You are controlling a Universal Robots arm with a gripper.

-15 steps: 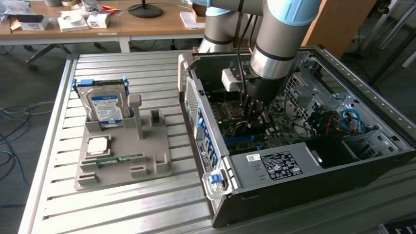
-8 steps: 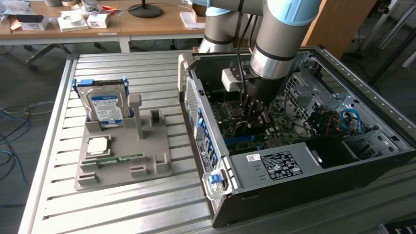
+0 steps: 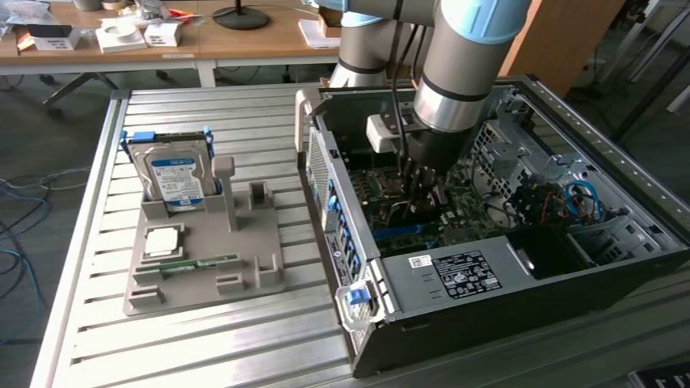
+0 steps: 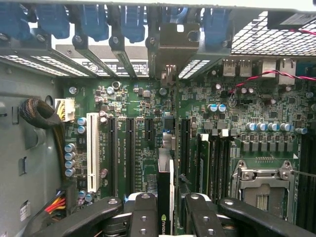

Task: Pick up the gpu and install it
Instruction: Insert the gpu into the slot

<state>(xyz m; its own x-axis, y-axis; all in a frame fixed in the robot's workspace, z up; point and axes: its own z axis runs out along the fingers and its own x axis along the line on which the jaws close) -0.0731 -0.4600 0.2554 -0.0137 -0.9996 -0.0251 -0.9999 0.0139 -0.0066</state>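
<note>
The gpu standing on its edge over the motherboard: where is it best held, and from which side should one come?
By its long upper edge, from straight above. The gpu stands edge-up over the motherboard, so both flat faces are open to a pinch, and the lower edge must be free to seat. The gripper holds it this way.

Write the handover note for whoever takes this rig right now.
Gripper: shut on the gpu, down inside the case.
Gpu: held on edge between the fingers, over the expansion slots of the motherboard.
Done: gpu picked up and brought into the case.
Left: the install. Whether the card sits in a slot cannot be told, and it is not yet released.
</note>
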